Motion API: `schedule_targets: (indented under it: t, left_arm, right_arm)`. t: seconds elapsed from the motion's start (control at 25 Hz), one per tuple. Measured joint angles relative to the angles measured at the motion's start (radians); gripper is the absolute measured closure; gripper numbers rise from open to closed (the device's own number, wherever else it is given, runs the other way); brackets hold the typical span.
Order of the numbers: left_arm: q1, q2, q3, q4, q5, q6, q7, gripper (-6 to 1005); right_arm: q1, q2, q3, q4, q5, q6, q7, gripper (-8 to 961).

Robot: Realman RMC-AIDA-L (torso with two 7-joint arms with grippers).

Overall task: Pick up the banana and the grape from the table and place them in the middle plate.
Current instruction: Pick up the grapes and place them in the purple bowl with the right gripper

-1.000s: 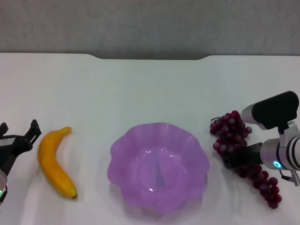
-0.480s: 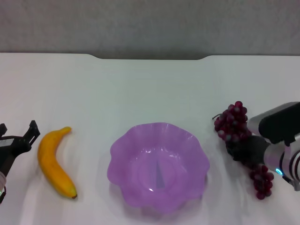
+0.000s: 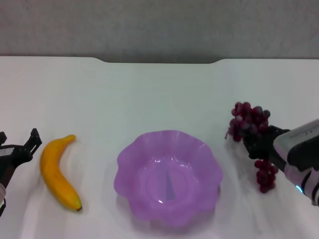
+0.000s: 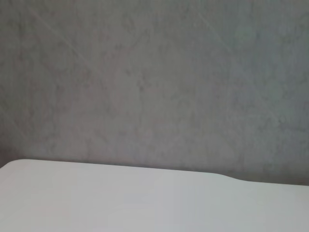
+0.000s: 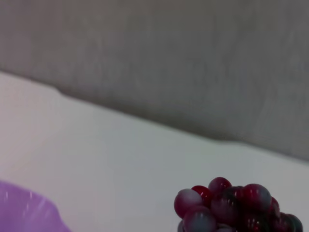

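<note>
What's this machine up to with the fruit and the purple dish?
The right gripper has clamped a bunch of grapes and holds it above the white table, to the right of the purple plate, which has nothing in it. The banana lies on the table left of the plate, with the left gripper open beside it.

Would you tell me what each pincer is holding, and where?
The right pincer grips the grape around its middle; the left pincer holds nothing.
</note>
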Motion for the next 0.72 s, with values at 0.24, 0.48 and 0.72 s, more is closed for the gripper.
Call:
schedule_targets:
  t: [0.24,0.48,0.72]
  left_arm:
    - [0.001,0.0,0.0,0.001,-0.001,0.0,0.0,108]
    - [0.002,0.0,0.0,0.001,-0.001,0.0,0.0,108]
    - [0.003,0.001,0.0,0.002,-0.002,0.0,0.0,109]
  right_arm:
    - [-0.028,0.0,-0.095,-0.027,-0.001,-0.25,-0.019,618]
    - [-0.075,0.0,-0.126,0.014,-0.111,-0.392,-0.02,621]
    - [-0.105,-0.002,-0.127,0.147,-0.169,-0.374,-0.016,623]
